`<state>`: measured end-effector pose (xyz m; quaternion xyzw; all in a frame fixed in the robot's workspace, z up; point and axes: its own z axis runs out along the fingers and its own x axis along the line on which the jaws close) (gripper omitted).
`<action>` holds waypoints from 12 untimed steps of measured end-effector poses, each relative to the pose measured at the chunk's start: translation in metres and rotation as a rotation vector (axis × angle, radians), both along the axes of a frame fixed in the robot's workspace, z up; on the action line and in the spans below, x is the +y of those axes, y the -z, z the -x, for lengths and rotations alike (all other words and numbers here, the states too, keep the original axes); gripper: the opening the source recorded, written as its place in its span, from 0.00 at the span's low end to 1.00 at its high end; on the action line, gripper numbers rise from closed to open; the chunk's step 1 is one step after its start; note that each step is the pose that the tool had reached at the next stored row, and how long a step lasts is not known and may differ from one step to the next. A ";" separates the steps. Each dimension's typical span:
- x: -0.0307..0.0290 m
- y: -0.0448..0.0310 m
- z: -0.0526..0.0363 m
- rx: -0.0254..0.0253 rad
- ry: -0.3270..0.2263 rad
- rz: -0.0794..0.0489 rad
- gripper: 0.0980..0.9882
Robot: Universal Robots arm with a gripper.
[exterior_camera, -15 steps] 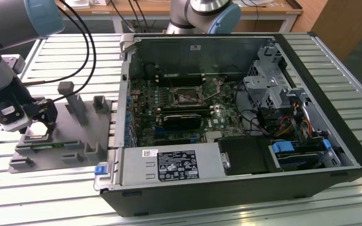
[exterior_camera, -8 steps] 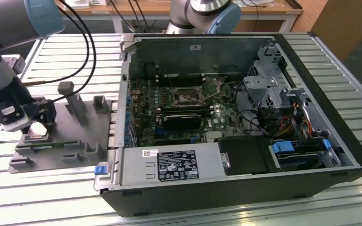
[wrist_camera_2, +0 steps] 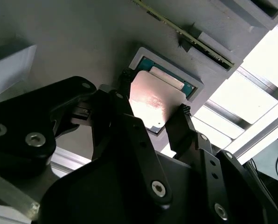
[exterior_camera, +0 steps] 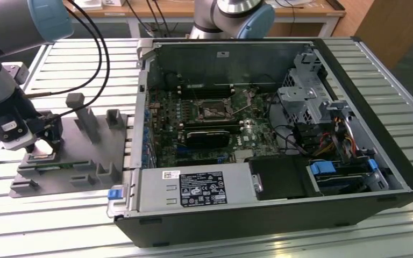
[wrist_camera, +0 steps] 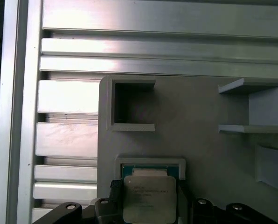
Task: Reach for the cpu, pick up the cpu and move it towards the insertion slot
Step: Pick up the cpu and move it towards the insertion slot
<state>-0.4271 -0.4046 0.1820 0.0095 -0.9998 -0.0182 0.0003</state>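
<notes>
Silvery-topped, the cpu [wrist_camera_2: 153, 100] is pinched on opposite edges by the black fingers [wrist_camera_2: 182, 125] of the gripper [wrist_camera_2: 154, 95]. It looks level, lying flat in its shallow square recess [wrist_camera: 150, 162], and its own teal board shows beyond the metal lid. The pick-up seems to be the step in hand. In the exterior view the grey tray [exterior_camera: 77, 172] lies at nine o'clock from the open computer case [exterior_camera: 378, 134]. The insertion slot [exterior_camera: 212, 110] sits inside, about three o'clock from the gripper and well apart. That carry calls for a firm, level hold and height over the case wall. The tray also holds a narrow green strip [wrist_camera_2: 185, 30] in a groove. A neighbouring square pocket [wrist_camera: 132, 105] holds nothing I can see.
</notes>
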 end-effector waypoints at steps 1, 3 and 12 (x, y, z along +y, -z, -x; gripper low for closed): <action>0.0000 0.0000 0.0000 -0.0001 0.000 0.000 0.51; 0.0000 0.0000 0.0000 0.0000 0.000 0.000 0.51; 0.0000 -0.0097 -0.0001 0.0001 0.000 -0.001 0.50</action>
